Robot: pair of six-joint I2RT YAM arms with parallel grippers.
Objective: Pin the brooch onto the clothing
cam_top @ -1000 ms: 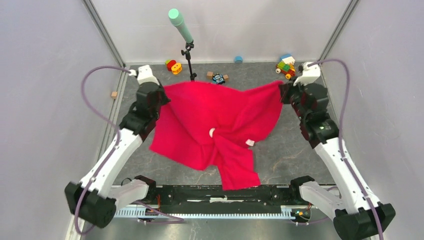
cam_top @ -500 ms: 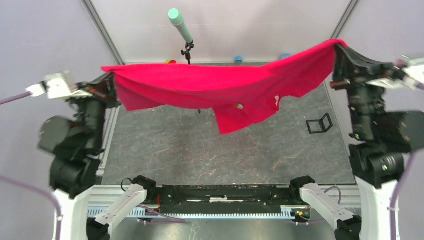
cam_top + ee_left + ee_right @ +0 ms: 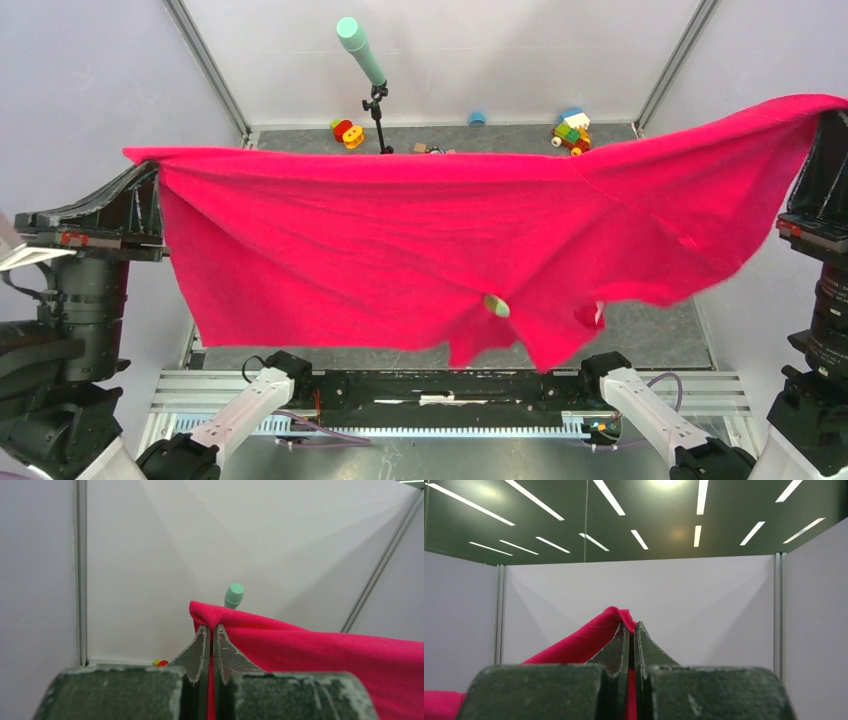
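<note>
Near the lower edge of the large bright red-pink fabric T-shirt (image 3: 380,240) sits the small round yellowish-green brooch (image 3: 496,305). It hangs with the cloth in mid-air, so we judge it already pinned. We hold the shirt spread high above the table, our left gripper (image 3: 211,630) clamped on its left corner and our right gripper (image 3: 630,626) on its right. Only laying it down seems left. We see no container; small coloured toys (image 3: 570,130) lie at the far edge.

Table (image 3: 655,330) mostly behind the clothing (image 3: 400,250)
</note>
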